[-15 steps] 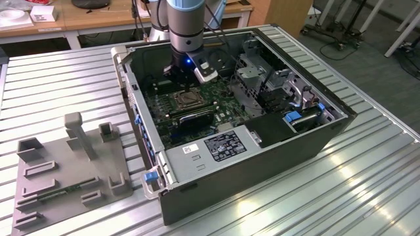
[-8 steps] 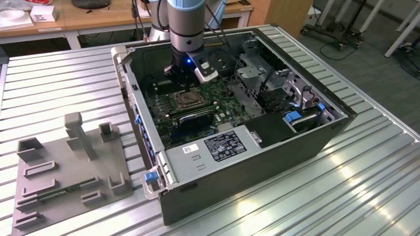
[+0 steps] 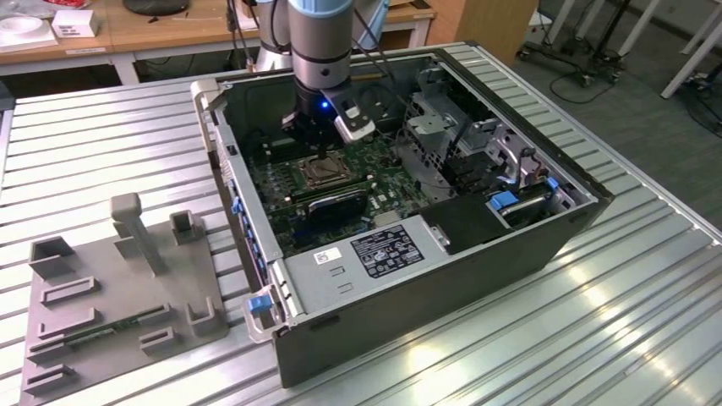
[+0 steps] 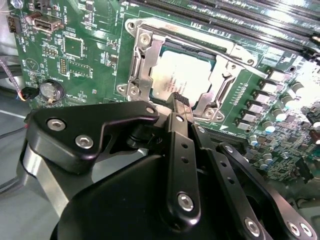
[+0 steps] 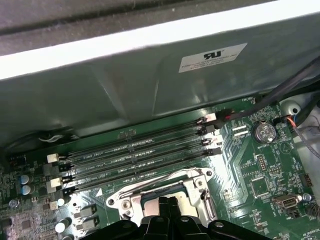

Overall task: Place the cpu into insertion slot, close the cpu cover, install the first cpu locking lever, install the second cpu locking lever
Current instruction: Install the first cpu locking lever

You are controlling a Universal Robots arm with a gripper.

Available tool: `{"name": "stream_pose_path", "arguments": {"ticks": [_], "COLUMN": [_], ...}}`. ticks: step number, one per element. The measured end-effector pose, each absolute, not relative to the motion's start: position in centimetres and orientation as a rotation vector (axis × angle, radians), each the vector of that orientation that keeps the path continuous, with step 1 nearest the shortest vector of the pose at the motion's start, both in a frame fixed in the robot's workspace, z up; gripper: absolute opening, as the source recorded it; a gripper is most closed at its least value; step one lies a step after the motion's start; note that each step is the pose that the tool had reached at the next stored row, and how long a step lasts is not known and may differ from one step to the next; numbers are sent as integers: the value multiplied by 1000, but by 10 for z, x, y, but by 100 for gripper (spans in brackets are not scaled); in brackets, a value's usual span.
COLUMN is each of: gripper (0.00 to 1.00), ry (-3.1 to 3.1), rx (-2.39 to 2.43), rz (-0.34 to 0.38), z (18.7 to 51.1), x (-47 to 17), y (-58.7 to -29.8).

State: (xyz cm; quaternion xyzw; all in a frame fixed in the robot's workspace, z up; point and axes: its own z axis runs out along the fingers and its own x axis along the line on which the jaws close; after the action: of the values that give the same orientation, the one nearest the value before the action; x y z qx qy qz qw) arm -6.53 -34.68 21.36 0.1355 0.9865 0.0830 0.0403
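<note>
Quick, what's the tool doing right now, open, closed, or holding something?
Tool: closed, holding nothing, fingertips down at the cover over the cpu.

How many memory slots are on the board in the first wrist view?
4 memory slots, side by side in parallel rows, between the case wall and the CPU socket. None seems hidden.

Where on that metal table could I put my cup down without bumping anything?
The ribbed metal table lies bare on the exterior view's right of the open computer case, and behind the grey fixture block. Inside the case it's crowded: the gripper hangs just above the cpu.
</note>
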Motion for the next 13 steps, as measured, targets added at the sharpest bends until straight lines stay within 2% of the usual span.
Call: {"name": "stream_pose_path", "arguments": {"ticks": [5, 13], "gripper": [11, 11], "ry": [3048, 3072], "rx": [406, 260], "rz": [203, 204], "z": [213, 213], "x": [-65, -64], "y": [-347, -347]}}
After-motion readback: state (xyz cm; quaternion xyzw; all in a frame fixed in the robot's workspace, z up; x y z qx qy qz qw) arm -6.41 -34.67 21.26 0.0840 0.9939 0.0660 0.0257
